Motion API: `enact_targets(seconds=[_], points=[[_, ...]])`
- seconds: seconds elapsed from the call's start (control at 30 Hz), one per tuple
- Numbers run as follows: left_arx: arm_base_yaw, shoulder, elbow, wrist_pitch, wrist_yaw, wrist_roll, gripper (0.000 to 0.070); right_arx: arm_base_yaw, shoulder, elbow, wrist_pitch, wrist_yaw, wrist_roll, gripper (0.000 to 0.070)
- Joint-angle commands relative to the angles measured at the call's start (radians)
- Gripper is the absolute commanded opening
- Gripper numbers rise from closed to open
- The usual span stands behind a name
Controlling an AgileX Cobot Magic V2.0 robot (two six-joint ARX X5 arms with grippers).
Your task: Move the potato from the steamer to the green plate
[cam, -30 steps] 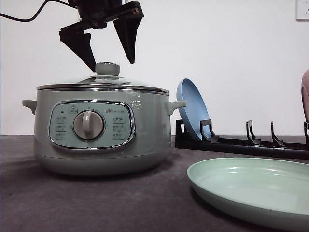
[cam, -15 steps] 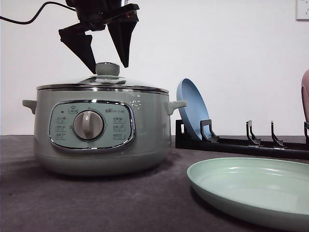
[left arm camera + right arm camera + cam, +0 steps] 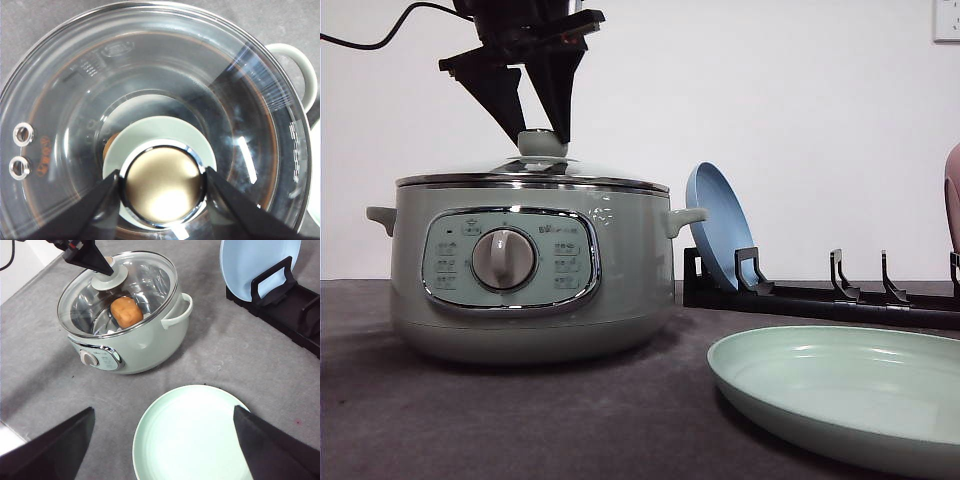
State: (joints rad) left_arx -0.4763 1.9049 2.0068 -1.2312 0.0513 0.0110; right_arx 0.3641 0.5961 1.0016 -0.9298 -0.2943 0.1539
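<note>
The steamer stands on the grey desk with its glass lid on. The left gripper hangs directly above the steamer, its 2 black fingers drawn in narrow against the lid's knob. In the left wrist view the same fingers press the chrome-rimmed knob from opposite sides, so the left gripper is clamped on it, while the lid's rim lies level on the pot.

The potato lies inside the steamer, seen through the glass in the right wrist view, just beside the knob and toward the side handle that faces the plates.

The green plate lies flat on the desk, near the steamer's handle side and closer to the camera than the pot, not touching it. A blue plate stands on edge in a black rack beyond the green plate, further from the steamer's dial.

The right gripper hovers above the green plate, well apart from the steamer, its 2 fingers spread wide and holding nothing.
</note>
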Motion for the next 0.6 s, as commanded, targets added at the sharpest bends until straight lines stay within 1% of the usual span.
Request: enact_targets(seconds=[0.0, 0.3, 0.57], points=[[-0.009, 0.028, 0.03, 0.0, 0.008, -0.004, 0.0009, 0.002, 0.004, 0.01, 0.009, -0.001, -0.004, 0.056], [-0.004, 0.023, 0.044, 0.005, 0.008, -0.003, 0.0, 0.002, 0.004, 0.01, 0.009, -0.001, -0.005, 0.056], [-0.002, 0.009, 0.159, -0.026, 0.007, -0.005, 0.0, 0.002, 0.004, 0.01, 0.009, -0.001, -0.004, 0.056]])
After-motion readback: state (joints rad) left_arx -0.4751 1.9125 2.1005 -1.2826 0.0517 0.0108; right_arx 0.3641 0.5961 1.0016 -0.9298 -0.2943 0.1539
